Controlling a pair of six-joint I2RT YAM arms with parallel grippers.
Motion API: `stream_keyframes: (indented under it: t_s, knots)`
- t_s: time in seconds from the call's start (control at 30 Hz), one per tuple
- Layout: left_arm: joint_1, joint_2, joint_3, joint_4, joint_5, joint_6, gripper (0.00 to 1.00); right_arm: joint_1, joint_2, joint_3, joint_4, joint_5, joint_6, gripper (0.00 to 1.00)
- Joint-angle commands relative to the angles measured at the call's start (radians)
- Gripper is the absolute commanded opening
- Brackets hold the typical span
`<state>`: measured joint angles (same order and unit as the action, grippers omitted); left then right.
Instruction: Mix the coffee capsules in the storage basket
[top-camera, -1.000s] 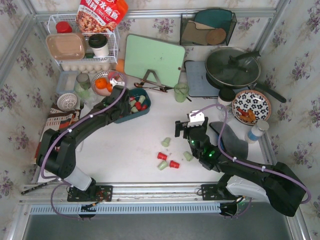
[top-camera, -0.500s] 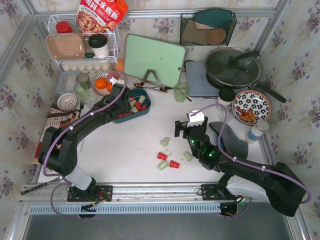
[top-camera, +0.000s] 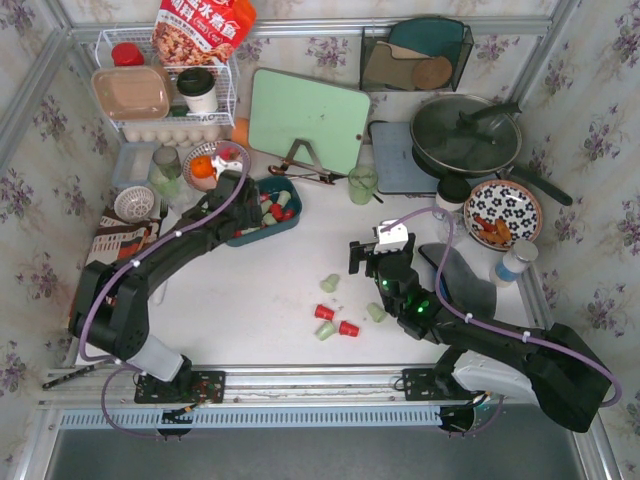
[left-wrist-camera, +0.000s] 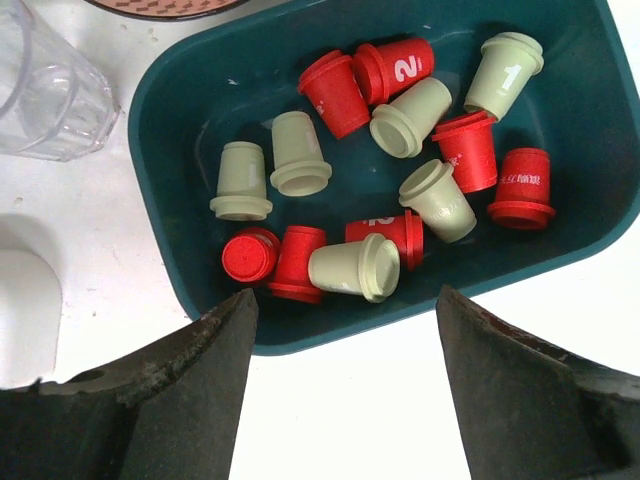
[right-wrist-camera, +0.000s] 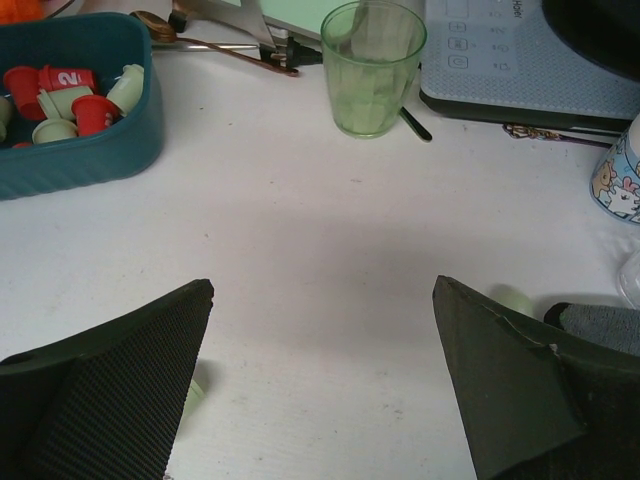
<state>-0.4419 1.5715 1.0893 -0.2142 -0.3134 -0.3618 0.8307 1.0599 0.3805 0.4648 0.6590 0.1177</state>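
The capsules (left-wrist-camera: 465, 150) mid-frame in the basket (left-wrist-camera: 190, 110) look light, stiff and roll-prone, best pinched across the tapered body; left gripper (left-wrist-camera: 345, 320) and right gripper (right-wrist-camera: 322, 290) gape empty.

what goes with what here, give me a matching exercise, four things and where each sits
1. dark teal rectangular plastic storage basket
2. translucent green drinking glass
3. pale green rectangular cutting board
4. round flower-patterned plate

A. far right, beside the white bottle
B. back centre, left of the lidded dark pan
C. ahead of the left jaws, holding red and mint coffee capsules
D. mid-table, beside the grey cooktop

Pairs: 1-C, 2-D, 3-B, 4-A
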Motion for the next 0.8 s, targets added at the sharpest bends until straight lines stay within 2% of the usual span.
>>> stream_keyframes:
  t_s: [0.0, 0.3, 0.4, 0.47, 0.57, 0.67, 0.73, 0.77]
  knots:
    - [0.000, -0.045, -0.025, 0.056, -0.017, 0.005, 0.75, 0.001, -0.004, 0.011, 0.018, 0.015, -0.002, 1.00]
    - [-0.003, -0.307, -0.201, 0.085, -0.007, -0.015, 0.77, 0.001, -0.044, -0.028, 0.075, 0.154, -0.095, 1.00]
    - [-0.004, -0.410, -0.280, 0.090, -0.002, -0.026, 0.78, -0.003, -0.084, -0.079, 0.185, 0.240, -0.190, 1.00]
    - [-0.006, -0.484, -0.331, 0.086, -0.009, -0.033, 0.83, -0.019, -0.104, -0.127, 0.288, 0.297, -0.268, 1.00]
    - [-0.007, -0.602, -0.411, 0.085, -0.022, -0.050, 0.86, -0.099, -0.130, -0.226, 0.467, 0.309, -0.345, 1.00]
    - [-0.008, -0.713, -0.498, 0.113, -0.047, -0.018, 0.88, -0.225, -0.129, -0.325, 0.559, 0.262, -0.283, 1.00]
    - [-0.007, -0.775, -0.550, 0.126, -0.071, 0.022, 0.82, -0.323, -0.119, -0.348, 0.506, 0.240, -0.151, 1.00]
    - [-0.007, -0.798, -0.567, 0.117, -0.068, 0.038, 0.79, -0.370, -0.116, -0.343, 0.444, 0.199, -0.094, 0.92]
